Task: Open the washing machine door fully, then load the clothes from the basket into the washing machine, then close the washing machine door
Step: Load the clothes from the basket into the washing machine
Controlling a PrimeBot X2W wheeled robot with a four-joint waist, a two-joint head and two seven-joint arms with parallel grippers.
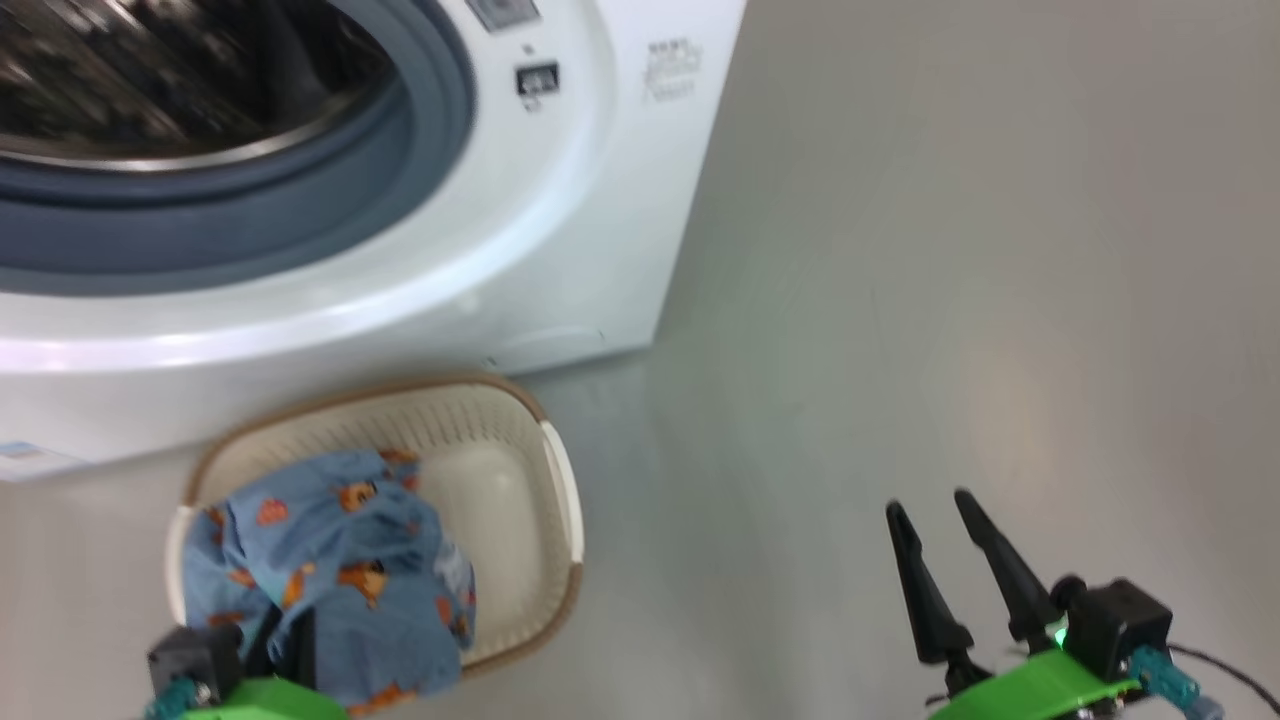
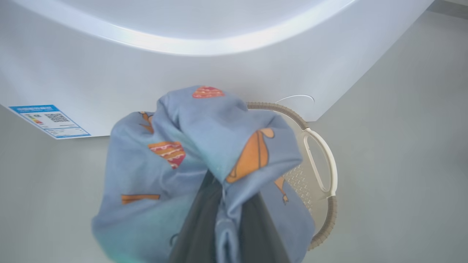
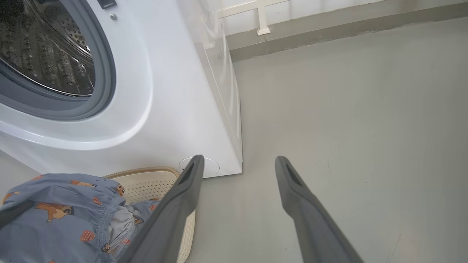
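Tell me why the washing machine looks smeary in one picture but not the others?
Head view: the washing machine and its drum are smeared by motion blur. Left wrist view: the clothes go fuzzy close to the lens. Right wrist view: sharp, drum holes crisp.

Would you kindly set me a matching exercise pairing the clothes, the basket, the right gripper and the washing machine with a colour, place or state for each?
Things:
1. the clothes
2. the basket
3. the right gripper
4. the washing machine

Descriptions:
A. open, above bare floor
B. white, with its steel drum exposed
C. blue with orange prints
D. cream, standing in front of the machine

Pairs: 1-C, 2-D, 3-A, 4-B
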